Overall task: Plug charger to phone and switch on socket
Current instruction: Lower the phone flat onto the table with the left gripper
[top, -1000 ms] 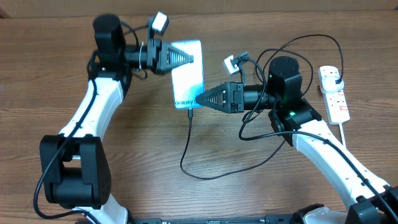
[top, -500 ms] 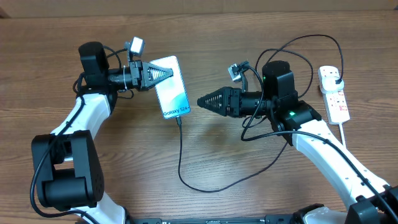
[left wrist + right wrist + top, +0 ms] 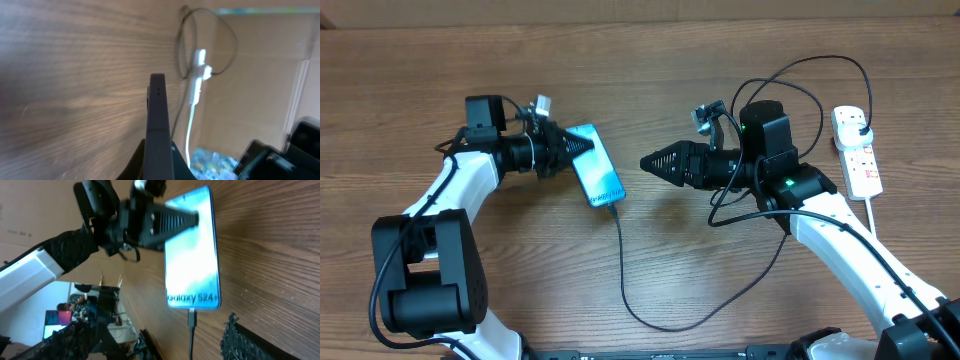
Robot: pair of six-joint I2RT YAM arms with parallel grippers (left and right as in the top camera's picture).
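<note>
My left gripper [image 3: 578,150] is shut on the phone [image 3: 597,178], a slim handset with a light blue "Galaxy S24" screen, holding it by its top end, tilted over the table. The left wrist view shows the phone [image 3: 158,120] edge-on between the jaws [image 3: 159,162]. The charger [image 3: 623,260], a thin black cable, has its connector tip [image 3: 192,317] in the phone's [image 3: 192,260] bottom port. It loops across the table to a black plug [image 3: 861,122] in the white socket [image 3: 861,165] at the far right. My right gripper [image 3: 650,162] is open and empty, right of the phone.
The socket's thick white cord [image 3: 876,222] runs toward the front right. The charger cable sweeps low toward the front edge [image 3: 670,324] and passes under my right arm. A cardboard wall [image 3: 260,75] bounds the table's far side.
My left gripper has carried the phone to the left and tilted it, with the cable trailing behind. My right gripper has barely moved sideways.
</note>
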